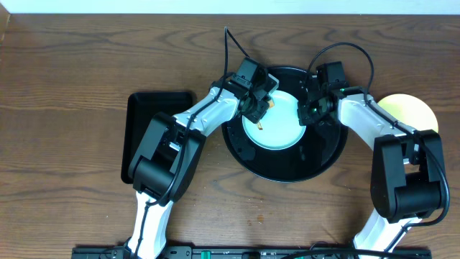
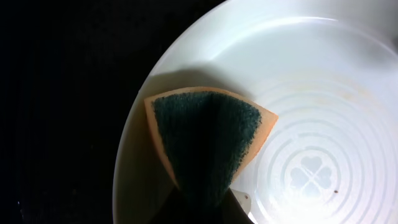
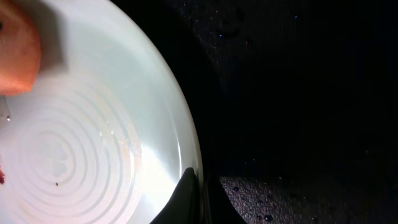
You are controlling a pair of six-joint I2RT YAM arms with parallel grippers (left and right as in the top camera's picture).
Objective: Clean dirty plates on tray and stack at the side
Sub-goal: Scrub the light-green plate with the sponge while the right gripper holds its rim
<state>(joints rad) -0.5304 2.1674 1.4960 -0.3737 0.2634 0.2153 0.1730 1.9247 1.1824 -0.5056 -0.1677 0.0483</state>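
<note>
I'm in the scrubbing step. My left pincer point(image 1: 260, 108) is clamped on a wedge of sponge point(image 2: 208, 140), orange with the dark green scouring face showing. The sponge sits on the plate point(image 1: 277, 129) just inside the rim, directly under that pincer. The pale plate lies in the round black tray point(image 1: 287, 169). My right pincer point(image 1: 307, 111) is pressed together on the plate's opposite edge, and the right wrist view suggests it is nipping the rim to steady the plate.

A dark speck shows near the clover pattern in the plate's middle, ahead of the sponge, so I judge this plate is not clean yet. Next I'd sweep the sponge inward from the rim across the ringed centre. I'd press lightly while the right pincer keeps the plate from sliding on the glossy tray.

A yellow plate point(image 1: 417, 111) rests on the tabletop point(image 1: 72, 72) beyond the right pincer, outside the tray and partly hidden by the arm. I take that as the start of the stack.
</note>
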